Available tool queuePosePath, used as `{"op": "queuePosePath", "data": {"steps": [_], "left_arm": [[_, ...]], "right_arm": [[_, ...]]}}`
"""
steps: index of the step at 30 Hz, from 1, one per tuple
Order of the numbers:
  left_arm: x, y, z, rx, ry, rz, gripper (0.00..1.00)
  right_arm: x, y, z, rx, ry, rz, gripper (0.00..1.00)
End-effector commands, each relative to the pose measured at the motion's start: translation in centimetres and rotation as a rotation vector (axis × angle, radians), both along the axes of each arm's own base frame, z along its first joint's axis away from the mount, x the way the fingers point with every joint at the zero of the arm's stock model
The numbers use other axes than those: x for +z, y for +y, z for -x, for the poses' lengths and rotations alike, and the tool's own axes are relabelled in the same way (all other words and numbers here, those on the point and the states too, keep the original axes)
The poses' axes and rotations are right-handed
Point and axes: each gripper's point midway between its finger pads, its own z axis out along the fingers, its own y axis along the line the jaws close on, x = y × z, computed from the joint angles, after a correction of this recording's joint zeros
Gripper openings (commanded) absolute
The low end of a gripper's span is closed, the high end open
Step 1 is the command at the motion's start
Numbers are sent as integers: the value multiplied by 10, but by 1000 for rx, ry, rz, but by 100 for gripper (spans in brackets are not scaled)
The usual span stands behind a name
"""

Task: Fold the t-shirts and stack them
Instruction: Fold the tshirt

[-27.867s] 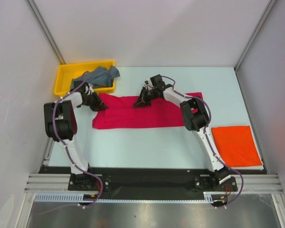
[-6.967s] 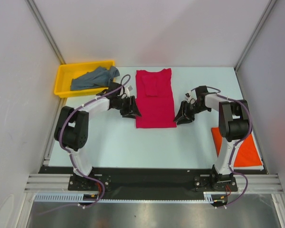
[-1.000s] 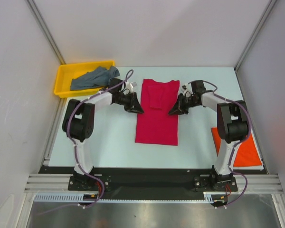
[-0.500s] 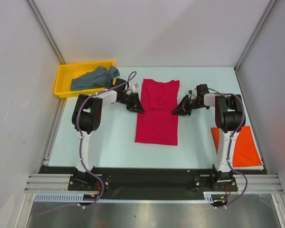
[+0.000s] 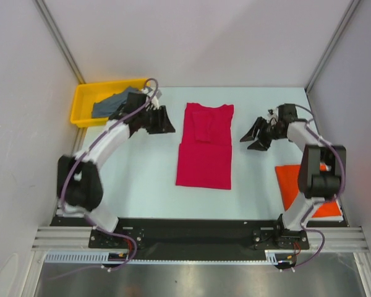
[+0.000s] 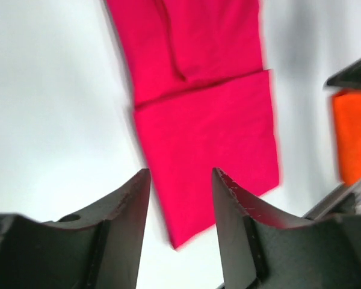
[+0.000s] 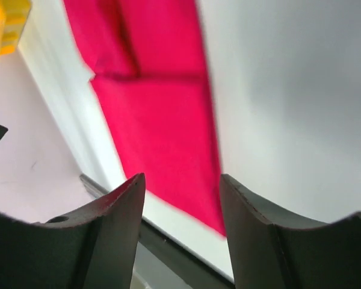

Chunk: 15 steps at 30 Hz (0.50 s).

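Observation:
The crimson-pink t-shirt (image 5: 204, 146) lies flat in the middle of the table as a long narrow rectangle, its sleeves folded in; it also shows in the left wrist view (image 6: 204, 114) and the right wrist view (image 7: 156, 114). My left gripper (image 5: 167, 122) hangs to its left, open and empty. My right gripper (image 5: 250, 140) hangs to its right, also open and empty. Neither touches the cloth. A folded orange-red t-shirt (image 5: 309, 190) lies at the right front, partly behind the right arm. The grey-blue t-shirt (image 5: 111, 105) lies crumpled in the tray.
The yellow tray (image 5: 83, 99) stands at the back left corner of the pale table (image 5: 142, 179). White walls close in the left, right and back. The black rail with the arm bases (image 5: 191, 235) runs along the near edge.
Both grippers have opened and pulled outward, away from the crimson-pink shirt's sides. The left one moved up toward the tray, the right one toward the right wall. The shirt lies still.

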Motion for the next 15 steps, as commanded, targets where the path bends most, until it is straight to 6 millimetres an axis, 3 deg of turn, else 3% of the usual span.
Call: {"op": "queuePosePath", "data": {"steps": [1,2,3,4,5,6,7,8,10,11,13,14,15], "left_arm": [[27,13,36,144,-45,48,50],[2,13,62,200,46,63,49],[21,13,72,227,-12,105,49],[18,12,82,255,-8,116,49],[-3,7,106,258,37,112,50],[9,2,115,299,25,182,50],[5,2,121,325,25,195,50],[-14,0,138,357,93,210,50],[-20,3,149,406,121,262,52],[-41,7,162,467,206,283,53],[-44,8,167,518,232,359,52],[-61,11,177,572,289,382,51],[-62,12,176,598,287,407,51]], "right_arm": [[7,7,46,-61,20,1,58],[22,11,56,-89,-20,-17,57],[22,16,65,-112,-21,-39,57],[11,23,82,-169,19,-84,57],[24,34,91,-169,-34,-108,57],[28,39,98,-182,-53,-124,57],[16,49,114,-206,-19,-119,58],[16,53,121,-215,-22,-111,58],[23,59,132,-251,-78,-98,63],[9,67,151,-276,-14,-109,64],[10,71,160,-324,-45,-141,65],[-8,75,177,-363,36,-159,66],[-4,75,180,-385,15,-184,66]]}}
